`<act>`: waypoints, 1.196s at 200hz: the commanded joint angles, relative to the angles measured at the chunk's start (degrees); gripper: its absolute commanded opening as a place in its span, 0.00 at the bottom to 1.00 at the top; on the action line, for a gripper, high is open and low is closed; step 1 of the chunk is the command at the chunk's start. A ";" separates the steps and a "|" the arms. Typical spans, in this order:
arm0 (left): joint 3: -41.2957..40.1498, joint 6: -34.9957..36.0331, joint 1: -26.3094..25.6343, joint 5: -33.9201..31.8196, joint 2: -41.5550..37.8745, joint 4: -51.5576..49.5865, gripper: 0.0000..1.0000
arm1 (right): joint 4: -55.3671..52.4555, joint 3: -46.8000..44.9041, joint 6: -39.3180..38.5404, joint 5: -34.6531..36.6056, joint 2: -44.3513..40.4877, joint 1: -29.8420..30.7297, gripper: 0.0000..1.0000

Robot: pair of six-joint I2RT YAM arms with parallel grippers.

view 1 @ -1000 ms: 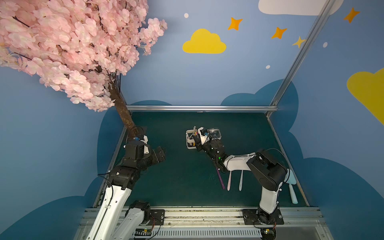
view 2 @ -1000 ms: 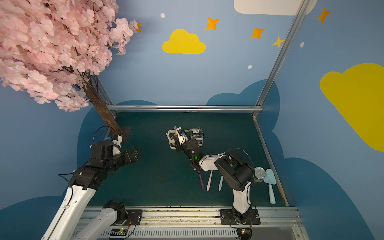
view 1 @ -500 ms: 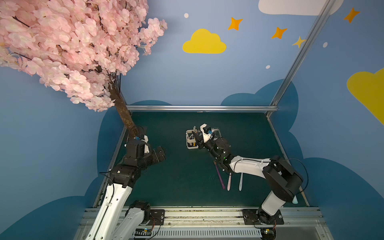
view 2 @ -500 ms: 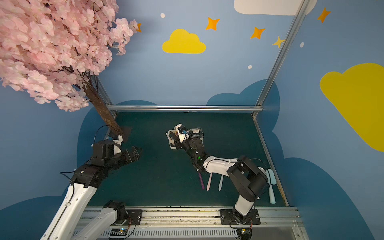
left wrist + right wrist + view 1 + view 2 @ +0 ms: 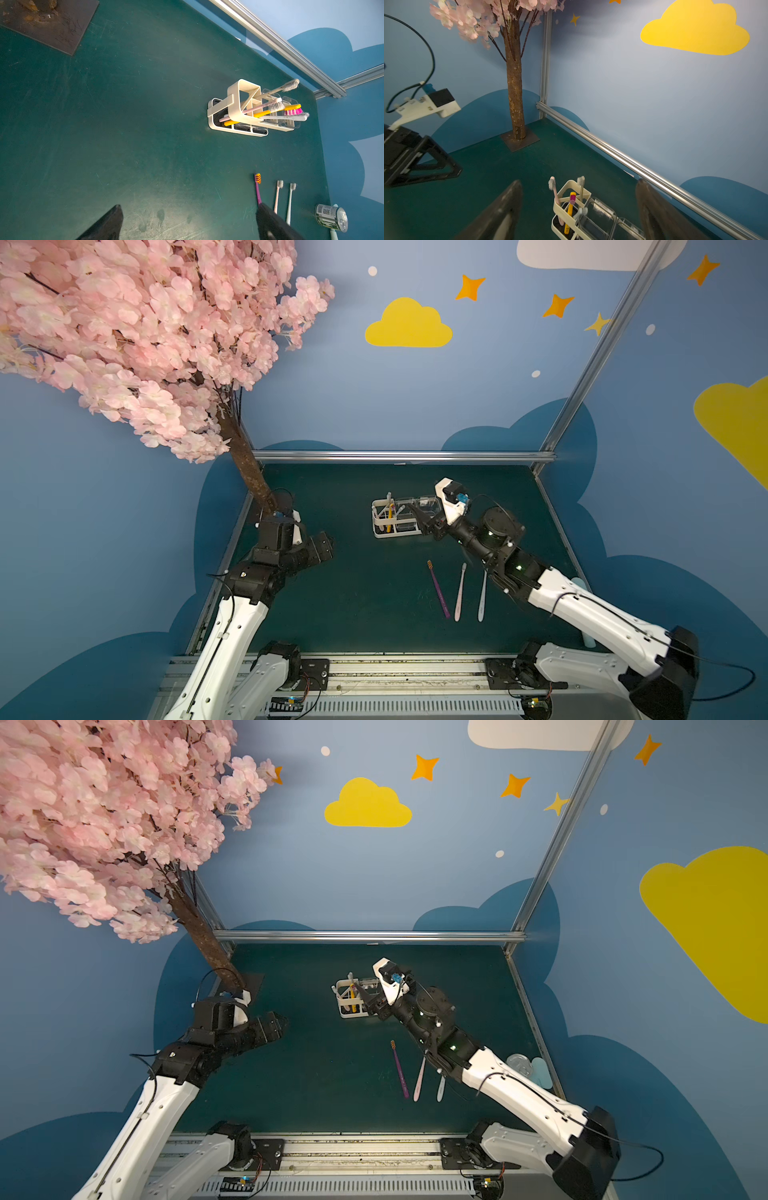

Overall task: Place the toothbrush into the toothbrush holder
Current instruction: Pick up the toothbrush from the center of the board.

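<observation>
1. Near right of the desk (image 5: pixel 353 614): purple toothbrush (image 5: pixel 438 590), pink toothbrush (image 5: pixel 460 593) and white toothbrush (image 5: pixel 482 597), lying side by side without touching, in the same spots as a second ago.
2. By the desk's right edge: tin can (image 5: pixel 331 217), well apart from the holder.
3. Left pincer (image 5: pixel 326 544): hangs over the left of the desk, jaws wide apart, gripping nothing; unmoved since the earlier frames.
4. Right pincer (image 5: pixel 420 517): jaws spread wide, nothing between them. A second ago, narrower and over the slot end; now drawn back beside the cup end, with the arm stretched lower and farther right.
5. Toothbrush holder (image 5: pixel 390 536): stands upright mid-desk, unshifted. In its slot end, four tilted brushes: the yellow toothbrush (image 5: pixel 264 113) with pink bristles, one pink, two pale. Impossible to tell which went in last.
6. Clear cups (image 5: pixel 600 216): seated in the holder's other end.
</observation>
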 commanded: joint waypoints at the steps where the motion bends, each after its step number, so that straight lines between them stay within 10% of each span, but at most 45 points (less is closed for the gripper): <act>1: -0.26 1.08 -1.27 -0.81 -0.01 -0.03 1.00 | -12.24 -5.27 6.46 2.61 -6.72 0.27 0.89; 66: 0.69 0.74 -8.18 -10.00 3.58 -3.73 1.00 | -33.08 -14.86 22.20 6.52 -23.83 -0.78 0.92; 176: 2.06 -1.51 -8.33 -9.92 11.07 -6.19 1.00 | -38.54 -17.58 33.60 1.88 -8.10 -1.03 0.92; 239: 6.15 -5.86 -19.92 -17.32 15.09 -8.91 1.00 | -38.20 -18.10 35.19 2.31 -5.82 -1.74 0.92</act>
